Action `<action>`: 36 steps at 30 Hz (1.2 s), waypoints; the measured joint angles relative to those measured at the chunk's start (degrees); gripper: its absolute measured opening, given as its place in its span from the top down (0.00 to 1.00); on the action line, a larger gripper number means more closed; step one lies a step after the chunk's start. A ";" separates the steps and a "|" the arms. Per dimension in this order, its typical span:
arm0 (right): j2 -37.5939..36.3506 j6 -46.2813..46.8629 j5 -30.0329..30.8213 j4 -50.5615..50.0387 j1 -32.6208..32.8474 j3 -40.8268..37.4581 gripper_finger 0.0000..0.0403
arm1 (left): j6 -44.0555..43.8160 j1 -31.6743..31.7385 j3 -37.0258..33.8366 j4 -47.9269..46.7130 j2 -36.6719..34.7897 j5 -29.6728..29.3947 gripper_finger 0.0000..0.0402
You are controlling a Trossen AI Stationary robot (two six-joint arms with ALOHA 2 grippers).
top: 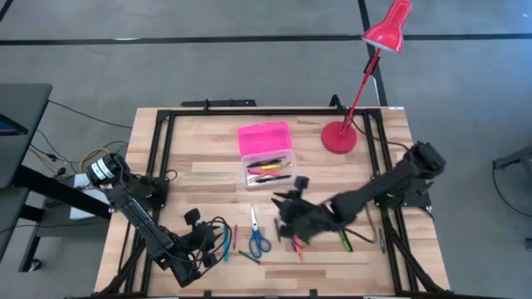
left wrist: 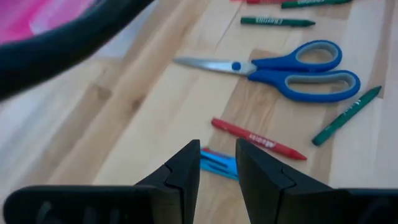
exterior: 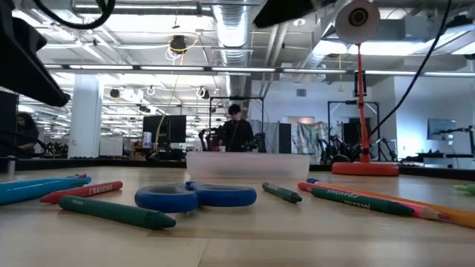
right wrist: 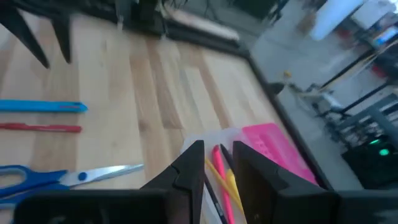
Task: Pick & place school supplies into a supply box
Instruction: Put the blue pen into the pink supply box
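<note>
The supply box point(top: 267, 170) stands open in the middle of the table, its pink lid point(top: 264, 137) laid back on the far side, with pink, yellow and black pens in the clear base point(right wrist: 208, 138). Blue-handled scissors point(top: 258, 239) point(left wrist: 292, 65) lie flat nearer the front edge, with crayons around them, red point(left wrist: 258, 138) and green, and a blue point(left wrist: 217, 163) pen. My left gripper point(left wrist: 217, 168) is open low over the blue pen, at the near left. My right gripper point(right wrist: 217, 165) is open just in front of the box, pointing at it.
A red desk lamp point(top: 386, 29) stands with its round base point(top: 338, 137) right of the box. More crayons point(top: 347, 241) lie under the right arm. A black frame point(top: 158, 158) runs along the table's edges. A person point(exterior: 236, 133) stands in the room beyond.
</note>
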 joint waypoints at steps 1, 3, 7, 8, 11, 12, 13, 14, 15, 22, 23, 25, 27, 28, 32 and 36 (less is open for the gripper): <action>-0.73 0.89 2.36 0.15 1.60 -0.65 0.81 | -1.18 0.31 0.00 0.07 0.00 1.11 0.76; -1.74 2.95 6.95 0.94 4.40 -1.86 0.81 | -3.69 0.86 0.00 0.28 0.00 3.82 0.76; -2.57 9.86 14.79 0.77 9.37 -5.31 0.81 | -7.10 1.77 0.00 0.77 0.00 6.80 0.76; -2.57 11.85 16.57 0.50 10.57 -6.29 0.81 | -7.17 2.03 0.00 1.22 0.00 7.41 0.76; -2.57 16.77 21.66 0.67 13.67 -8.98 0.81 | -5.23 2.63 0.00 2.51 0.00 8.55 0.75; -2.56 17.68 23.18 0.23 14.58 -9.64 0.81 | -4.15 2.94 0.00 2.66 0.00 9.28 0.75; -2.51 18.06 25.07 -0.21 15.42 -9.98 0.81 | -3.00 3.33 0.00 2.78 0.00 10.51 0.74; -2.51 18.47 26.93 -0.57 16.13 -10.01 0.81 | -1.93 3.82 0.00 2.98 0.00 11.99 0.73; -2.69 19.06 28.58 -0.78 16.84 -10.00 0.81 | -1.40 4.39 0.00 3.25 0.00 13.08 0.72; -3.10 19.77 32.71 -0.61 20.83 -9.95 0.81 | -8.02 10.80 0.00 3.93 0.00 26.63 0.57; -3.10 19.77 33.11 -0.68 21.21 -9.95 0.81 | -8.87 11.79 0.00 3.92 0.00 29.13 0.56; -3.10 19.77 33.44 -0.70 21.67 -9.94 0.81 | -9.11 13.26 0.00 4.28 0.00 33.44 0.53; -3.10 19.77 33.53 -0.79 22.10 -9.94 0.81 | -6.77 13.99 0.03 5.30 0.00 35.66 0.52; -3.10 19.75 33.52 -0.91 22.29 -9.96 0.81 | -5.84 14.09 0.25 5.31 0.00 35.62 0.51; -3.10 19.70 33.50 -0.92 22.23 -9.94 0.81 | -4.53 14.46 0.57 5.21 0.00 33.92 0.50; -3.07 18.89 33.43 -0.92 22.14 -9.94 0.81 | -3.93 15.17 0.61 4.80 0.00 33.70 0.48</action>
